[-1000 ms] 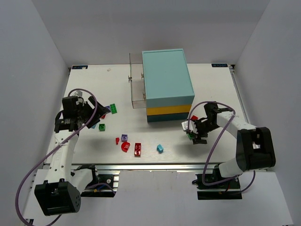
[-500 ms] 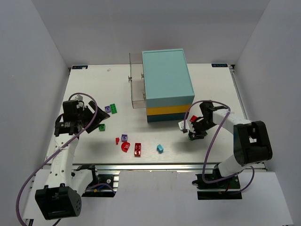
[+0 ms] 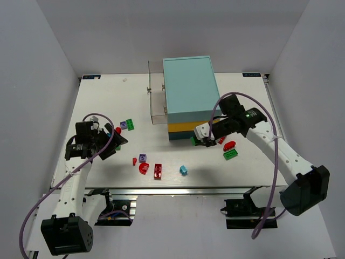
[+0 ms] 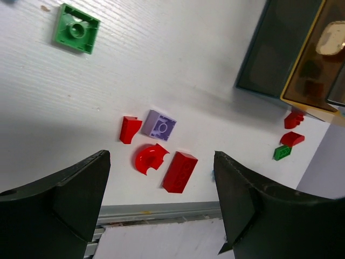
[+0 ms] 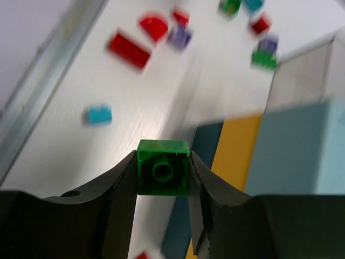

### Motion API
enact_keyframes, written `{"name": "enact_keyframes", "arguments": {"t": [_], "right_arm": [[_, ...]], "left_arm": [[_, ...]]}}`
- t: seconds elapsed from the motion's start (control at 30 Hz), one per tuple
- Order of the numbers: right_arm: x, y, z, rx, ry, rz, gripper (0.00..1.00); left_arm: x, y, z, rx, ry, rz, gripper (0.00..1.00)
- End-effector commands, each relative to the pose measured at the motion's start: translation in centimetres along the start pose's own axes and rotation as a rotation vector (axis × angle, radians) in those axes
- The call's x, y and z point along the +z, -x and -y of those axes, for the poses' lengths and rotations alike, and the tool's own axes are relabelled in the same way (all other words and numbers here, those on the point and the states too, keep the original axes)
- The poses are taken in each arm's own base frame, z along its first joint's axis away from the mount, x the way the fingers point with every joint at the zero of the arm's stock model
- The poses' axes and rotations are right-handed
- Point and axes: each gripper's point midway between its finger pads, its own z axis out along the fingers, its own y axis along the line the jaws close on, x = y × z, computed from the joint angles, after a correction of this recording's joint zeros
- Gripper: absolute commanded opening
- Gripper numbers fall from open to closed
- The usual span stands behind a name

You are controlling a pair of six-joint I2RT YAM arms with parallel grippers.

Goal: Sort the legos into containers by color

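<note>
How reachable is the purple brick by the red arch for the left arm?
Probably yes: the left gripper is open and empty, and the purple brick lies just ahead with nothing between.

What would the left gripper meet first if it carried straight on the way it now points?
Probably the curved red lego, which sits midway ahead of the open left gripper; depth is uncertain.

no text, number or brand can be read in any view. two small dark labels (image 3: 90, 76) on the far edge of the table (image 3: 108, 97) are too small to make out.
</note>
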Motion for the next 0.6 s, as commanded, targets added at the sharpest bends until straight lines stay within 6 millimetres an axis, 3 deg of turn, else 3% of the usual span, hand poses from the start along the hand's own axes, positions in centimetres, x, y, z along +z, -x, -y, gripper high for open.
{"name": "enact_keyframes", "arguments": {"t": [0.0,0.03,0.1,0.13,0.2,0.23,0.27,0.3,0.4,0.5,0.57], "right_arm": [[1.0,6.4,2.3,0.04,-0.035,0.188,0.0],[1.7,8.4,4.6,0.067,-0.101,0.226,0.0],[1.8,9.8,7.7,0.092,-0.202,0.246,0.0],[1.8,11.1,10.3,0.12,-0.304,0.262,0.0],[2.2,12.0,14.0,0.174,-0.388,0.27,0.0],[3.8,10.2,15.8,0.286,-0.424,0.232,0.0],[2.6,11.7,18.4,0.3,-0.487,0.252,0.0],[2.8,11.3,19.8,0.34,-0.515,0.238,0.0],[3.7,10.5,22.9,0.395,-0.57,0.213,0.0],[4.0,10.4,24.9,0.367,-0.627,0.21,0.0],[5.4,9.0,25.3,0.403,-0.61,0.18,0.0]], "left_arm": [[-0.3,0.4,-0.8,0.006,0.055,0.029,0.87],[-0.4,0.5,-0.9,0.0,0.061,0.035,0.87],[-0.4,0.8,-1.2,-0.005,0.079,0.05,0.87],[-0.4,0.8,-1.4,-0.012,0.089,0.054,0.87],[-0.2,0.8,-1.9,-0.018,0.113,0.06,0.87],[0.0,0.9,-2.2,-0.017,0.121,0.064,0.87],[0.1,0.9,-2.4,-0.017,0.132,0.068,0.87],[0.3,0.8,-2.8,-0.018,0.144,0.067,0.87],[0.6,1.0,-3.3,-0.014,0.165,0.074,0.86],[0.8,1.2,-3.2,-0.014,0.164,0.077,0.86],[0.9,1.4,-3.2,-0.013,0.167,0.079,0.86]]}}
